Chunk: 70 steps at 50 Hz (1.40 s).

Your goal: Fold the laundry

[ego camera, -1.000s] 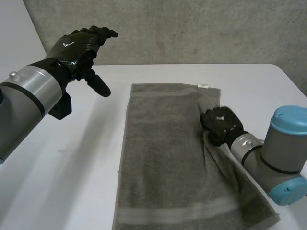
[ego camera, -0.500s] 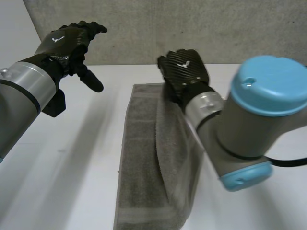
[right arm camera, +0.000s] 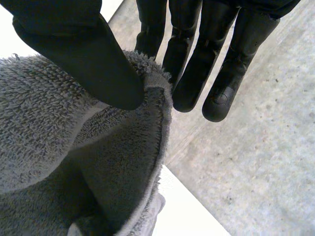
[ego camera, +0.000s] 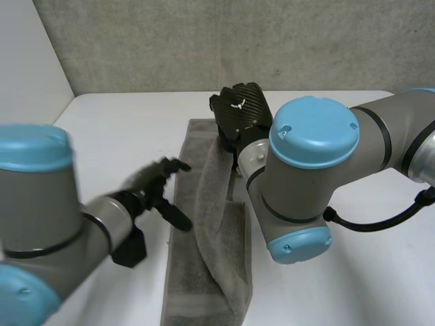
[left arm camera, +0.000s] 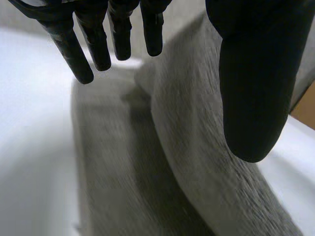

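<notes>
The right arm (ego camera: 312,178) is covering the right side of the grey towel (ego camera: 211,265) and part of the bench (ego camera: 109,129), the right hand (ego camera: 238,112) is hiding the towel's lifted far edge, the head view's lower edge is cutting off its near end, and the thumb (right arm camera: 93,64) is masking where the fingers (right arm camera: 192,73) are meeting the cloth.

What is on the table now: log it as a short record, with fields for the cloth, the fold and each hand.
cloth: grey towel, lying lengthwise on the white table
fold: right long edge lifted and arched over toward the left side; not yet laid flat
right hand: pinches the towel's edge between thumb and fingers, near the far end
left hand: open, fingers straight, by the towel's left edge, holding nothing
backdrop: concrete wall
</notes>
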Each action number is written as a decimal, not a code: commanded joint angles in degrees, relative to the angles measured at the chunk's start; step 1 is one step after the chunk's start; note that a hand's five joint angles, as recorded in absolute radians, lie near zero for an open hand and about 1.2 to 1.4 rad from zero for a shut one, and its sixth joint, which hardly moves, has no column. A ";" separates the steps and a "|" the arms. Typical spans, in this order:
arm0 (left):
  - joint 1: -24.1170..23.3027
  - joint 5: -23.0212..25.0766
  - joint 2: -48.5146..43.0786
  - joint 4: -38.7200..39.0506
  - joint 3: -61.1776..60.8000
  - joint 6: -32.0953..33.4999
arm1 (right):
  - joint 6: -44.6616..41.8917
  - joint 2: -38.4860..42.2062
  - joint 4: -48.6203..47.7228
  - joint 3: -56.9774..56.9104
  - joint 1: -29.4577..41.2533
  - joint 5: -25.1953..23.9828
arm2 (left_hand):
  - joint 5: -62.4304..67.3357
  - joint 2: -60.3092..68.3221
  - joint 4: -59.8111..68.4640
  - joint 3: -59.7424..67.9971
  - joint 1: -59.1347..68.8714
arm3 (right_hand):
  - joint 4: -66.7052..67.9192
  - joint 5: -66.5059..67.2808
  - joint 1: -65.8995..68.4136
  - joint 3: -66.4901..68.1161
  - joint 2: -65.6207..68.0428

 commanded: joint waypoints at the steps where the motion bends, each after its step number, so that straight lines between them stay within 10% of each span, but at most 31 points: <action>1: -3.55 2.41 -10.18 3.89 3.43 -5.61 | 0.05 -0.25 -0.01 1.65 -0.14 -0.21 | 2.20 2.12 2.12 2.14 2.17 | 11.72 13.25 24.95 12.10 12.75; 8: -6.63 4.18 -12.74 7.33 4.93 -10.46 | -0.22 -0.25 -1.15 2.62 -0.14 -0.30 | 5.74 5.65 5.65 5.68 5.70 | 11.72 13.25 24.95 12.10 12.75; 13: -7.42 -2.30 -12.48 9.87 5.01 -10.11 | -0.22 -0.87 -1.33 3.67 -0.84 -0.39 | 63.80 63.72 63.72 63.74 63.77 | 11.72 13.25 24.95 12.10 12.75; 20: -6.28 -8.22 -6.96 10.50 5.71 -1.26 | -0.30 -4.37 -0.10 4.90 -4.79 -1.17 | 63.92 63.83 63.83 63.85 63.88 | 11.72 13.25 24.95 12.10 12.75; 27: -5.93 0.66 0.71 6.98 7.74 12.65 | -1.80 -10.27 3.86 6.66 -8.14 -7.59 | 63.92 63.83 63.83 63.85 63.88 | 11.72 13.25 24.95 12.10 12.75; 32: -6.46 10.23 5.97 -12.56 17.82 14.50 | -1.97 -16.76 10.88 4.56 -10.15 -11.90 | 63.92 63.83 63.83 63.85 63.88 | 11.72 13.25 24.95 12.10 12.75; 41: -1.09 10.86 8.35 -21.06 22.94 15.64 | -2.06 -22.75 12.82 2.36 -9.98 -12.52 | 63.92 63.83 63.83 63.85 63.88 | 11.72 13.25 24.95 12.10 12.75; 48: 8.65 12.09 1.53 -19.04 22.77 18.88 | -4.33 -11.18 12.91 -1.94 -7.44 -12.43 | 63.92 63.83 63.83 63.85 63.88 | 11.72 13.25 24.95 12.10 12.75; 63: 11.65 10.51 -25.40 -11.30 34.72 34.28 | -4.79 11.52 5.09 -8.19 -2.95 -11.46 | 62.09 62.00 62.00 62.03 62.05 | 11.72 13.25 24.95 12.10 12.75; 68: 11.65 8.13 -26.54 -9.45 36.39 37.00 | -3.56 12.40 0.96 -7.57 -2.60 -11.11 | 36.02 35.93 35.93 35.95 35.98 | 11.72 13.25 24.95 12.10 12.75; 70: 11.13 6.21 -24.36 -9.45 35.78 36.57 | -3.12 11.88 1.22 -7.14 -2.51 -11.02 | 20.61 20.52 20.52 20.55 20.57 | -24.92 -23.38 -11.68 -24.54 -23.88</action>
